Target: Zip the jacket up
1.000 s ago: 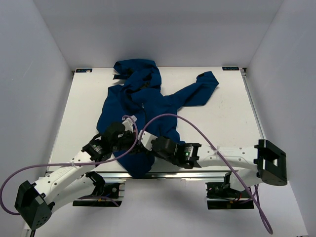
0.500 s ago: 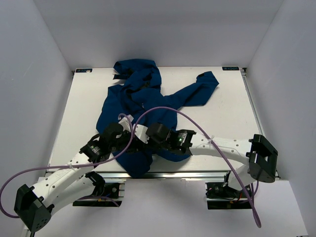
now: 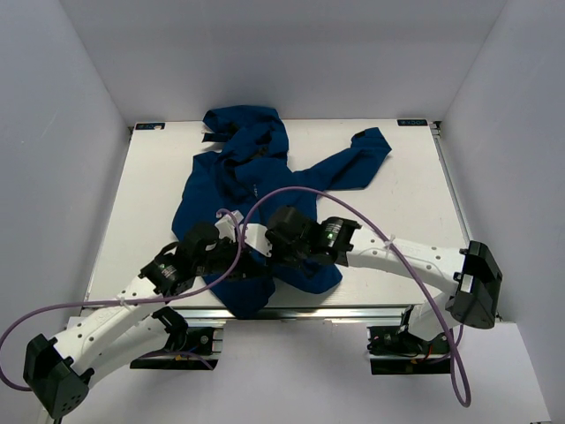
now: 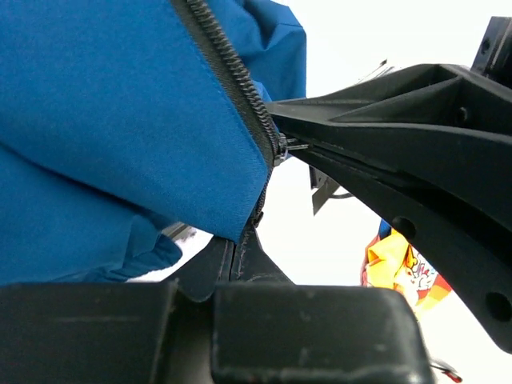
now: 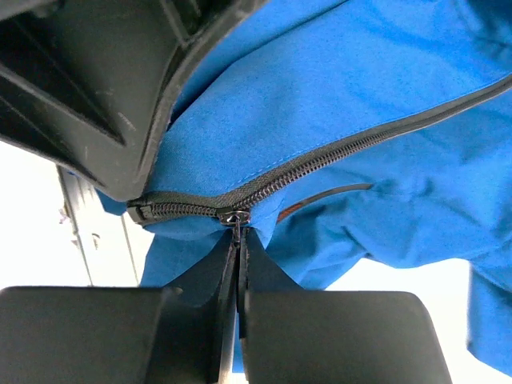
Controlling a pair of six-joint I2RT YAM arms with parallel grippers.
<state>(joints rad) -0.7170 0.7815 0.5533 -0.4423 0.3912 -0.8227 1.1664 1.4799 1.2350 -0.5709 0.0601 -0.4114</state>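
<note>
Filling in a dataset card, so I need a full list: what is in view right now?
jacket: one, navy blue, lying on the table, hood at the far edge.
zipper: one, black, along the jacket's front edge.
zipper pull: one, dark, near the hem.
table: one, white, under everything.
cables: two, purple, looping off the arms.
left gripper: one, black, shut on the jacket beside the zipper's end.
right gripper: one, black, shut on the zipper pull.
</note>
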